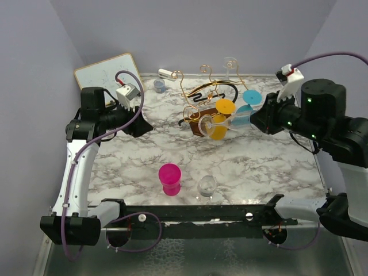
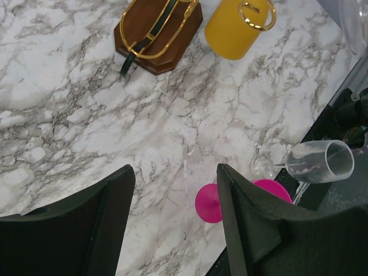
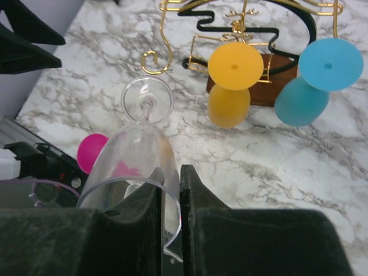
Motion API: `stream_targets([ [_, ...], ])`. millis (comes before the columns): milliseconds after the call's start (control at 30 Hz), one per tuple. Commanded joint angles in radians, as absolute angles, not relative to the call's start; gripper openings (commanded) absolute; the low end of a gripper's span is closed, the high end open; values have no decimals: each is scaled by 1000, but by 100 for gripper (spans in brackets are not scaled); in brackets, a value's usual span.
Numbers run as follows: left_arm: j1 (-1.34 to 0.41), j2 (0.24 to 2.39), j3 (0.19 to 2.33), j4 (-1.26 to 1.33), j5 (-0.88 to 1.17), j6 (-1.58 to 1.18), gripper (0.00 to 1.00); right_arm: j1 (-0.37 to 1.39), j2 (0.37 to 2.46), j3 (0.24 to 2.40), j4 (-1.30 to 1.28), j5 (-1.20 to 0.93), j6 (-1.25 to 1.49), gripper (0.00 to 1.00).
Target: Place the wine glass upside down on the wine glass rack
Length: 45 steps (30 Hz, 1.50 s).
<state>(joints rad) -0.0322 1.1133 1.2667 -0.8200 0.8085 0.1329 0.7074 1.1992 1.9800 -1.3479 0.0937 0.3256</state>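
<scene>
My right gripper (image 3: 171,184) is shut on the clear wine glass (image 3: 138,155), pinching the bowl's wall at the rim with one finger inside and one outside. The glass lies nearly level in the air, its foot (image 3: 148,99) pointing toward the wine glass rack (image 3: 247,23). In the top view the wine glass (image 1: 211,122) hangs just in front of the rack (image 1: 202,95), with the right gripper (image 1: 246,119) to its right. My left gripper (image 1: 141,123) hovers open and empty over the marble, left of the rack; between its fingers (image 2: 253,230) only tabletop and part of a pink glass below show.
A yellow glass (image 1: 221,118) and a blue glass (image 1: 250,102) hang upside down on the rack. A pink glass (image 1: 170,178) and another clear glass (image 1: 206,185) stand near the front edge. A whiteboard (image 1: 106,72) leans at the back left, beside a small grey cup (image 1: 159,86).
</scene>
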Motion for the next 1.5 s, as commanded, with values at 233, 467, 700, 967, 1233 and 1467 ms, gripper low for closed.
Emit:
stream_targets([
  [233,-31,1122,1419,-735,851,31,62,710,989,1835,-947,-77,280,1],
  [467,-30,1073,1498,-492,880,-160,64,710,839,1425,-233,-42,136,1],
  [700,-28,1084,1489,-93,813,-628,66,710,874,1131,526,-171,15,1],
  [967,-34,1108,1330,490,747,-1147,71,710,1106,935,1248,-113,-253,1],
  [1233,-34,1184,1285,836,682,-1167,71,753,1329,982,1603,107,-119,1],
  [1467,-20,1279,1220,1221,675,-1239,71,786,1457,1001,1780,187,215,1],
])
